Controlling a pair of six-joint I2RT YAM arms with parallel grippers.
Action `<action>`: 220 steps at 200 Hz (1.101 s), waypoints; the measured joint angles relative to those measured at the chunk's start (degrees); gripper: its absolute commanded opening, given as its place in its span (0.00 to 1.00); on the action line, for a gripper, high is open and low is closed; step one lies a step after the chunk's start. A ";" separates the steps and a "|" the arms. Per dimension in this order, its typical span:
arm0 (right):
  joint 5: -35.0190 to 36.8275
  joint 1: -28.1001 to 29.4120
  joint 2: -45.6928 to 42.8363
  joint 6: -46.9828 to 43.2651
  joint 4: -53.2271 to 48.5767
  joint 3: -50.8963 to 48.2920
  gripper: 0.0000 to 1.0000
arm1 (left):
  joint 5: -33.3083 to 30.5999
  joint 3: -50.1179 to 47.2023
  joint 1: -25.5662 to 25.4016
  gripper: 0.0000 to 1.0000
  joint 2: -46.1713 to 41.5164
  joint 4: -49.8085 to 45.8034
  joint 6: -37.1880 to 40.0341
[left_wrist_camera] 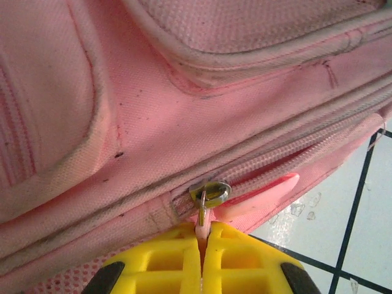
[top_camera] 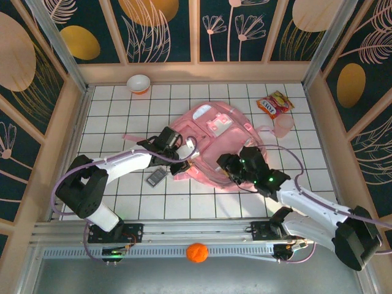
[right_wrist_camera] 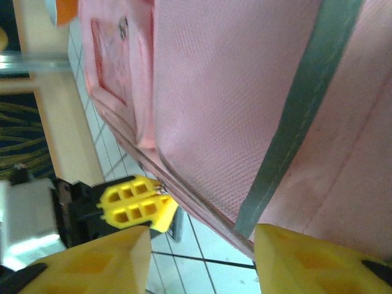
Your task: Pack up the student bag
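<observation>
The left end effector (left_wrist_camera: 203,237) clamps student bag's (left_wrist_camera: 141,122) zipper pull (left_wrist_camera: 201,213); right end effector (right_wrist_camera: 202,240) gapes.

The pink fabric backpack (top_camera: 211,150) lies flat mid-bench (top_camera: 122,202), its front pockets and small white patch (top_camera: 219,125) facing up. A thin strap (top_camera: 130,137) trails toward nine o'clock. Its side zip (left_wrist_camera: 294,156) is closed beside the metal slider (left_wrist_camera: 210,193).

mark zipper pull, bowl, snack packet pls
zipper pull (left_wrist_camera: 203,213): left wrist view, on its metal tab.
bowl (top_camera: 139,83): top external view, on its inside.
snack packet (top_camera: 275,104): top external view, on its middle.
</observation>
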 measured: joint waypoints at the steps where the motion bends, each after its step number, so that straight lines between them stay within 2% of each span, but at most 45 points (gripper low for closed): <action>1: 0.11 -0.09 -0.15 0.09 -0.24 0.09 0.61 | -0.09 0.00 0.00 0.00 0.00 0.00 -0.09; 26: -0.13 -4.74 -6.21 -1.79 -7.98 1.33 0.64 | -1.53 -0.22 -0.11 0.00 0.00 0.07 -1.64; 53: -2.69 -9.99 -10.14 -2.03 -10.91 -0.83 0.59 | -1.97 -0.55 -0.11 0.00 0.00 0.46 -2.75; 85: -6.16 -10.40 -9.33 -1.14 -8.92 -4.28 0.55 | -2.01 -0.59 -0.11 0.00 0.00 0.59 -3.13; 121: -6.80 -10.40 -7.13 -0.37 -7.43 -4.96 0.54 | -1.99 -0.66 -0.11 0.00 0.00 0.94 -3.28; 175: -7.08 -10.16 -5.27 2.08 -0.42 -8.98 0.19 | -1.88 -0.66 -0.09 0.00 -0.17 1.14 -3.28; 193: -6.36 -9.84 -4.98 3.37 1.38 -9.77 0.03 | -1.86 -0.66 -0.09 0.00 -0.55 1.14 -3.30; 199: -6.05 -9.53 -4.98 3.63 1.97 -9.81 0.00 | -1.86 -0.66 -0.09 0.00 -0.74 1.16 -3.30; 220: -5.40 -8.44 -4.87 4.52 5.14 -10.21 0.00 | -1.97 -0.63 -0.02 0.00 -1.01 1.20 -3.30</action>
